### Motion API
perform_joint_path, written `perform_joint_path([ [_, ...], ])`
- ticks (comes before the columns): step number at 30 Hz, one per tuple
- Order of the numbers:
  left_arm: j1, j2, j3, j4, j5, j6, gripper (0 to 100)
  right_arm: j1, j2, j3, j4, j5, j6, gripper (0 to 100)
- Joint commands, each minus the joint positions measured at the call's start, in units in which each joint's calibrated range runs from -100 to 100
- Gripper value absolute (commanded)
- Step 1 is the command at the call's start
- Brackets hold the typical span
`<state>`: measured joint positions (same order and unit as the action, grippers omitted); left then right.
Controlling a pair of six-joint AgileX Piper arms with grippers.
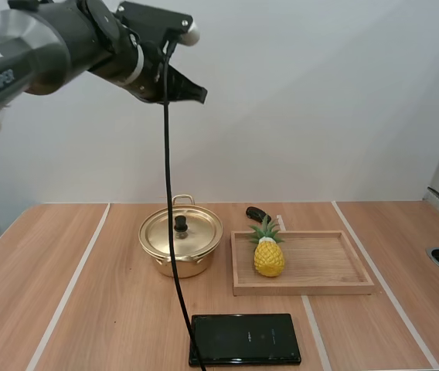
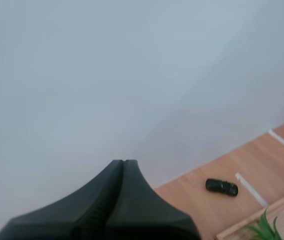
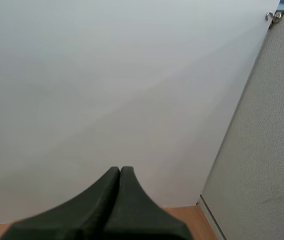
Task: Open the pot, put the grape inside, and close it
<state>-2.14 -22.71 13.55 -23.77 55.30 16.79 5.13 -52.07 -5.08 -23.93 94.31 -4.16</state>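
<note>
The left gripper [image 1: 200, 96] hangs high above the wooden surface [image 1: 65, 294], up and a little back from the round gold metal pot [image 1: 200, 261]. In the left wrist view its black fingers [image 2: 107, 200] lie pressed together as one dark wedge, holding nothing. The high view shows the pot whole, its gold lid [image 1: 200, 232] with a black knob seated on top and the pot closed. In front of the pot, toward the arms' bases, a flat black glossy rectangular slab [image 1: 244, 338] lies on the surface.

Just right of the pot is a shallow rectangular wooden tray [image 1: 304, 288]. At its end nearest the pot a yellow pineapple with green leaves [image 1: 269, 257] stands upright; it is the one fruit in view. Behind that end of the tray lies a small black oblong object [image 1: 256, 213], apart from the pot. The left wrist view catches that object, a corner of the tray and the leaf tips.

The right gripper [image 3: 120, 170], in its own wrist view, is closed on nothing, fingers together, facing a pale wall.
</note>
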Motion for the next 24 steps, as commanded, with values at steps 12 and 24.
perform_joint_path([
  [12,1.52,-23.3,-5.5,6.9,-16.5,-4.3,0,-0.2,-0.8,-0.2,5.7,-9.4,-0.3,0],
  [24,1.79,-44.2,9.3,6.9,-37.9,-9.5,0,-0.2,-16.1,15.4,6.5,-32.4,-0.3,0],
])
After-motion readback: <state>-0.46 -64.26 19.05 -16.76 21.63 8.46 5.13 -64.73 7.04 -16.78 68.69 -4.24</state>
